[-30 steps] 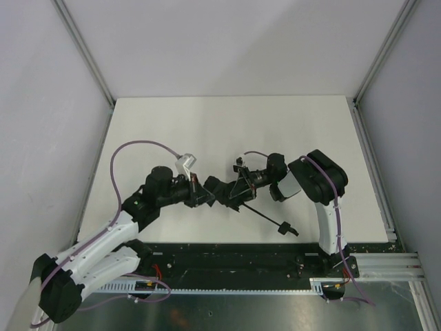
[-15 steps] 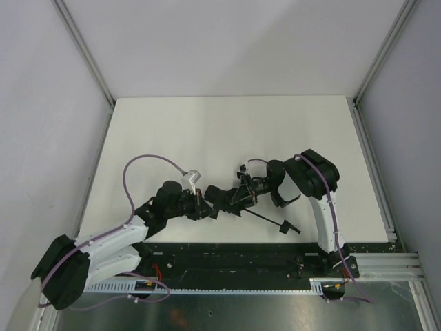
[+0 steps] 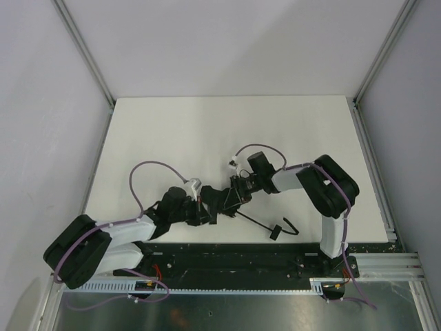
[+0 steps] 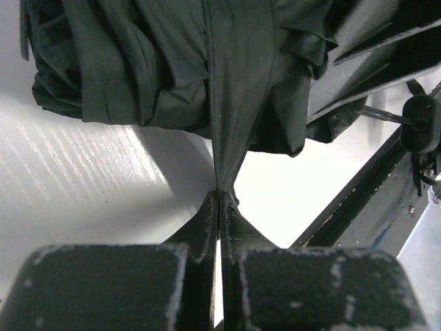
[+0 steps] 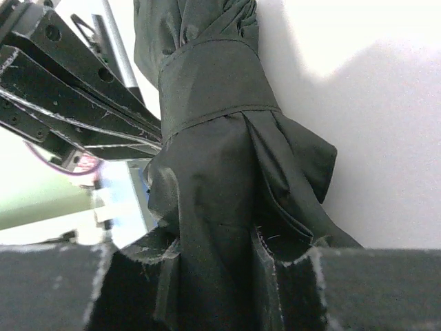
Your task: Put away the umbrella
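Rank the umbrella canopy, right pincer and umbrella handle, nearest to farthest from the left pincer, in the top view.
1. Umbrella canopy: pinched in the left pincer.
2. Right pincer: just right of it, gripping the canopy.
3. Umbrella handle: farthest, right, by the table's near edge.

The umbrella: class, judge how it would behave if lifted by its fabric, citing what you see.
Probably floppy: the umbrella fabric creases and bunches in the right gripper. The strip pinched by the left gripper is pulled thin, so it may slip.
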Robot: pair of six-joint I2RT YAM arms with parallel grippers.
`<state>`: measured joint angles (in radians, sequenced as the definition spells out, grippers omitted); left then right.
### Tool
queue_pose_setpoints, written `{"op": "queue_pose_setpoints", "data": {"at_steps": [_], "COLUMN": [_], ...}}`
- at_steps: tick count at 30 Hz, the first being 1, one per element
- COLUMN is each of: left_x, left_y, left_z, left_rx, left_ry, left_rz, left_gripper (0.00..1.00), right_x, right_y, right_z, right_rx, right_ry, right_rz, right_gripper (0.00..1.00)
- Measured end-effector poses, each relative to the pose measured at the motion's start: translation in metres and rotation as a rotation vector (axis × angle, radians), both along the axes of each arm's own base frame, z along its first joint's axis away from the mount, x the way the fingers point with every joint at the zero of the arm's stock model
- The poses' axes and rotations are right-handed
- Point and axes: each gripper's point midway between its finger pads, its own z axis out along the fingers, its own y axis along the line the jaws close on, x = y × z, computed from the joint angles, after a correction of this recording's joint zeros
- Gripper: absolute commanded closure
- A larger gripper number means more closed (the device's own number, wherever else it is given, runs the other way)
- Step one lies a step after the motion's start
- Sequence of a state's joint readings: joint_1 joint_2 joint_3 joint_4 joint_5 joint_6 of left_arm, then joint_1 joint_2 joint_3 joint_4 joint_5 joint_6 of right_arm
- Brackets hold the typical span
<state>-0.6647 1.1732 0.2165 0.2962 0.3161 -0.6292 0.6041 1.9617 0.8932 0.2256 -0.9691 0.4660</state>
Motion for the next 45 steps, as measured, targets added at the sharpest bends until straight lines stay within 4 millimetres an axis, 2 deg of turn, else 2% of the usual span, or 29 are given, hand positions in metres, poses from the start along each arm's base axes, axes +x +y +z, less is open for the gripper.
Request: {"op": "queue_pose_setpoints", "data": {"at_steps": [4, 8, 10, 12, 17, 22, 25, 28, 33, 38, 42, 45], "left_x": [-0.003, -0.004, -0.005, -0.005, -0.006, -0.006, -0.005, -0.002, 0.001, 0.003, 0.003, 0.002], "left_y": [0.002, 0.002, 0.001, 0.001, 0.001, 0.001, -0.001, -0.003, -0.007, -0.010, -0.013, -0.015], "left_z": [-0.007, -0.007, -0.007, -0.006, -0.006, -0.006, -0.006, -0.006, -0.006, -0.006, -0.006, -0.006], "left_rx": [0.007, 0.005, 0.004, 0.002, 0.002, 0.003, 0.009, 0.014, 0.017, 0.017, 0.009, -0.001], "left_ry": [0.009, 0.008, 0.008, 0.006, 0.006, 0.008, 0.015, 0.022, 0.031, 0.039, 0.044, 0.045], "left_rz": [-0.001, -0.004, -0.007, -0.008, -0.010, -0.010, -0.012, -0.014, -0.017, -0.023, -0.037, -0.047], "left_gripper": [1.00, 1.00, 1.00, 1.00, 1.00, 1.00, 1.00, 1.00, 1.00, 1.00, 1.00, 1.00], "right_x": [-0.003, -0.001, 0.006, 0.012, 0.022, 0.023, 0.026, 0.030, 0.031, 0.003, -0.027, -0.024], "right_y": [0.003, 0.000, -0.005, -0.013, -0.036, -0.051, -0.057, -0.061, -0.062, -0.045, -0.031, -0.027], "right_z": [-0.002, 0.002, 0.004, 0.005, 0.007, 0.010, 0.020, 0.039, 0.080, 0.115, 0.112, 0.094], "right_rx": [-0.094, -0.182, -0.233, -0.284, -0.398, -0.464, -0.485, -0.488, -0.511, -0.509, -0.502, -0.556], "right_ry": [-0.136, -0.234, -0.299, -0.344, -0.416, -0.441, -0.482, -0.567, -0.815, -1.178, -1.422, -1.520], "right_rz": [0.022, 0.007, -0.016, -0.038, -0.067, -0.062, -0.058, -0.055, -0.029, 0.138, 0.336, 0.438], "right_gripper": [0.52, 0.38, 0.30, 0.18, 0.03, 0.01, 0.01, 0.01, 0.01, 0.01, 0.01, 0.03]}}
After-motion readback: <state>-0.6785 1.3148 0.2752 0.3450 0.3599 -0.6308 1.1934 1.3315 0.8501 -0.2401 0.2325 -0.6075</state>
